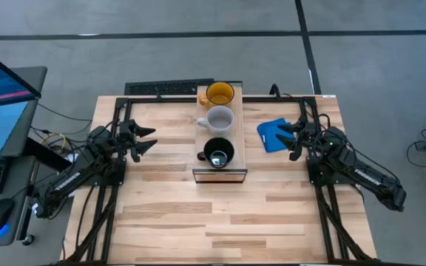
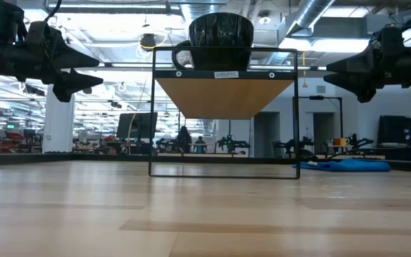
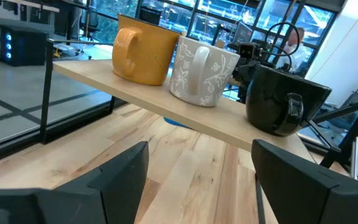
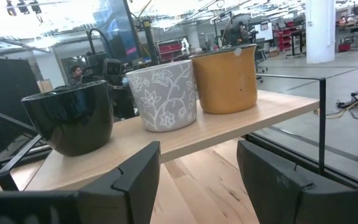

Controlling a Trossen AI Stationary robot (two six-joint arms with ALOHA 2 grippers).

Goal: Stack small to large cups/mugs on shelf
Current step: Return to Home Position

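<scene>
Your light-wood plank shelf (image 1: 237,137) carries a yellow-orange mug (image 1: 220,94), a white floral mug (image 1: 219,119) and a black mug (image 1: 218,153) in line. Beside the shelf, left pincer (image 1: 146,140) and right pincer (image 1: 287,134) hang with fingers apart.

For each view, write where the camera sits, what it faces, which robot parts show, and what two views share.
High view: overhead, facing down; left arm and right arm, with left pincer and right pincer flanking the shelf.
Low view: tabletop height, facing the shelf's front end; both pincers at the sides.
Left wrist view: wrist-mounted, facing the shelf's side; own open fingers.
Right wrist view: wrist-mounted, facing the opposite side; own open fingers.
Shared: both wrist views show yellow mug, grey mug, black mug.
</scene>
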